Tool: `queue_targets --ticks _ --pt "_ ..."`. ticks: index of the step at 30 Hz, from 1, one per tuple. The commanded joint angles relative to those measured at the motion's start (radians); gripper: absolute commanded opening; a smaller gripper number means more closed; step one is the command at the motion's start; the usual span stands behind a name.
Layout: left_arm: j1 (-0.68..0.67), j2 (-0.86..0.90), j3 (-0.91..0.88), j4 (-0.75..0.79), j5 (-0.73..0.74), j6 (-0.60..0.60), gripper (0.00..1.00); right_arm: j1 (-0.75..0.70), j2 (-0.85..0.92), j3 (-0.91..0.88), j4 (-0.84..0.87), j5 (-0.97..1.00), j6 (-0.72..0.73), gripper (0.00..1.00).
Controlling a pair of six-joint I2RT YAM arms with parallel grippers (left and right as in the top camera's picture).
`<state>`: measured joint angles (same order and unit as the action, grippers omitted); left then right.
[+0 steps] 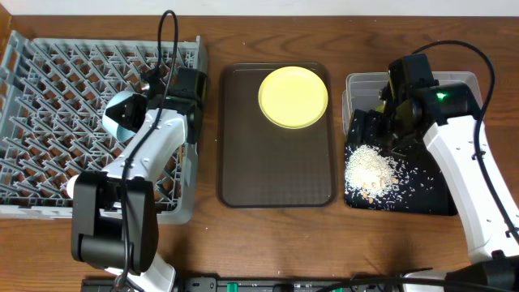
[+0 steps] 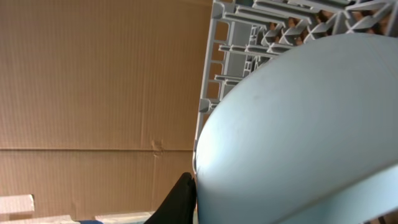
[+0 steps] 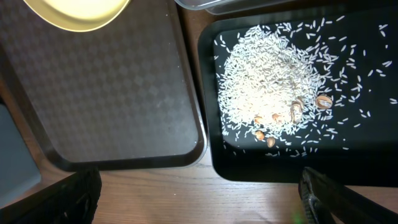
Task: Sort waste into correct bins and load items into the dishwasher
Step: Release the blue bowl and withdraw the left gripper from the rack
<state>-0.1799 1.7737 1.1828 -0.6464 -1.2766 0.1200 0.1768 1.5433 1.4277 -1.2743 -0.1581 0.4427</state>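
Observation:
My left gripper (image 1: 144,99) is shut on a light-blue bowl (image 1: 122,116) and holds it over the right part of the grey-blue dish rack (image 1: 49,122). In the left wrist view the bowl (image 2: 298,124) fills most of the right half, one black finger (image 2: 188,190) lies against its rim, and the rack (image 2: 249,37) lies behind. My right gripper (image 1: 383,122) is open and empty over the black tray (image 1: 434,199), which holds a pile of rice crumbs (image 1: 369,169). The crumbs (image 3: 273,87), the black tray (image 3: 367,155) and my spread jaws (image 3: 199,196) show in the right wrist view. The wrapper, napkin, white bowl and chopsticks are out of view.
A yellow plate (image 1: 293,97) sits at the far end of the dark-brown serving tray (image 1: 276,170) in the middle of the table. The clear tub (image 1: 464,81) stands behind the black tray, partly hidden by my right arm. Cables hang over both arms.

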Motion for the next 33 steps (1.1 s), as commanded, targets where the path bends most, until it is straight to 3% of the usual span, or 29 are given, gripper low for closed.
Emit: queue_targets --ticks 1,5,9,19,25,33 --pt "-0.020 0.016 -0.015 -0.021 -0.016 -0.051 0.15 -0.005 -0.017 0.017 -0.001 0.000 -0.011 0.99" --pt "-0.039 0.016 -0.015 -0.089 -0.011 -0.141 0.17 -0.005 -0.017 0.017 -0.001 0.000 -0.011 0.99" --pt "-0.042 0.016 -0.015 -0.153 0.012 -0.186 0.42 -0.005 -0.017 0.017 -0.001 0.000 -0.011 0.99" --pt "-0.047 -0.046 -0.014 -0.183 0.020 -0.287 0.66 -0.005 -0.017 0.017 -0.009 0.000 -0.014 0.99" --pt "-0.047 -0.183 -0.013 -0.171 0.213 -0.286 0.70 -0.005 -0.017 0.017 -0.009 0.000 -0.014 0.99" --pt "-0.047 -0.307 -0.013 -0.172 0.317 -0.286 0.72 -0.005 -0.017 0.017 -0.009 0.000 -0.013 0.99"
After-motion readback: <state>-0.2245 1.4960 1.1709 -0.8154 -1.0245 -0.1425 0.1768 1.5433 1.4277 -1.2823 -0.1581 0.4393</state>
